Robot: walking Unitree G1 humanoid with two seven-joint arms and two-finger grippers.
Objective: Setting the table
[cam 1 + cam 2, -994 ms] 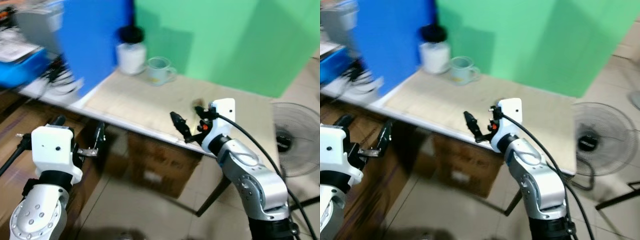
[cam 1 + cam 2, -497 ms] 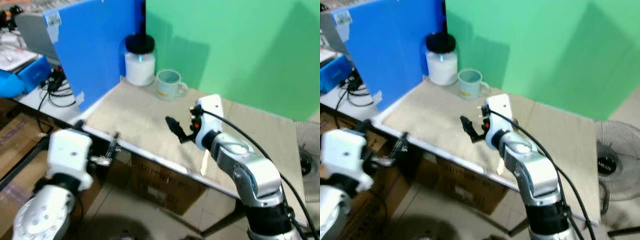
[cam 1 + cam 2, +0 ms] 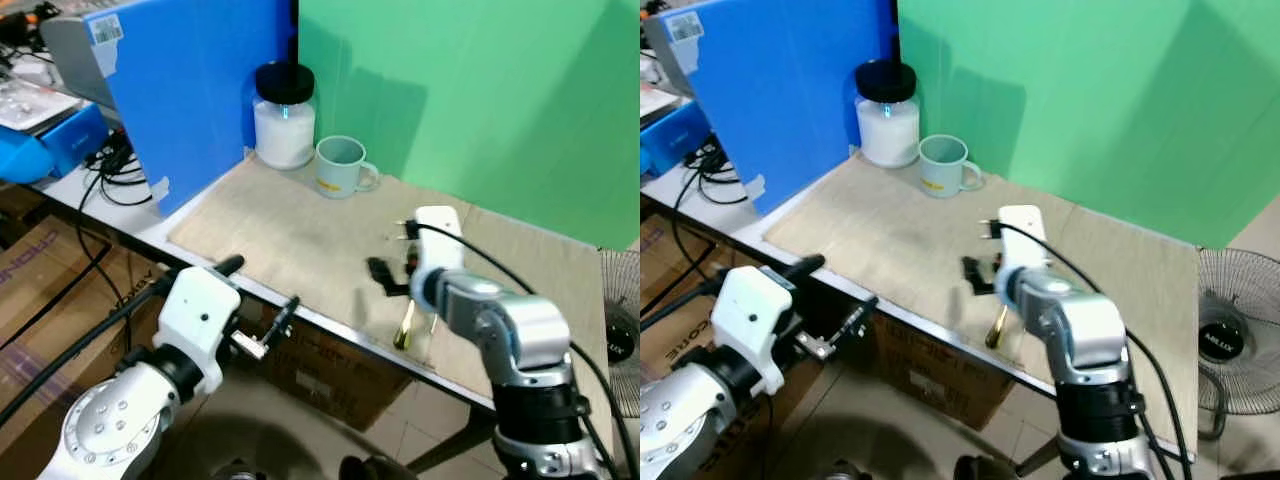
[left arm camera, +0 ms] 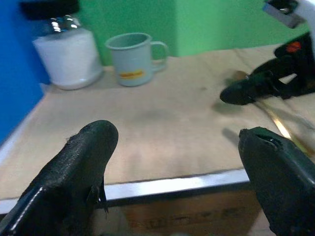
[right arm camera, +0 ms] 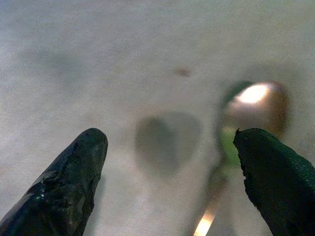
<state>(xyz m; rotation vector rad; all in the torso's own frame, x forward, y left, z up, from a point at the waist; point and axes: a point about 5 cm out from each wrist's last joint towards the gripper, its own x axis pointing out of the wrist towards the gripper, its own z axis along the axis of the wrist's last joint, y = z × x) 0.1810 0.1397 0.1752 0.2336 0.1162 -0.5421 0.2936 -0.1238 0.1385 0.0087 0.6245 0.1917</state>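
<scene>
Behind my bench a green backdrop [image 3: 480, 100] stands upright, with a blue board [image 3: 190, 90] leaning just beside it on my left. Further left, black cables [image 3: 105, 170] trail over a white surface near a blue case [image 3: 45, 150]. Under the bench sits a cardboard box [image 3: 320, 365], and a floor fan [image 3: 1230, 330] stands off to my right.

I see a green wall [image 3: 470, 90], a blue panel [image 3: 190, 90] at my left, a beige table [image 3: 290, 225], cardboard boxes [image 3: 330, 370] beneath, tiled floor [image 3: 1240, 440], a fan [image 3: 1232, 335] at right.
</scene>
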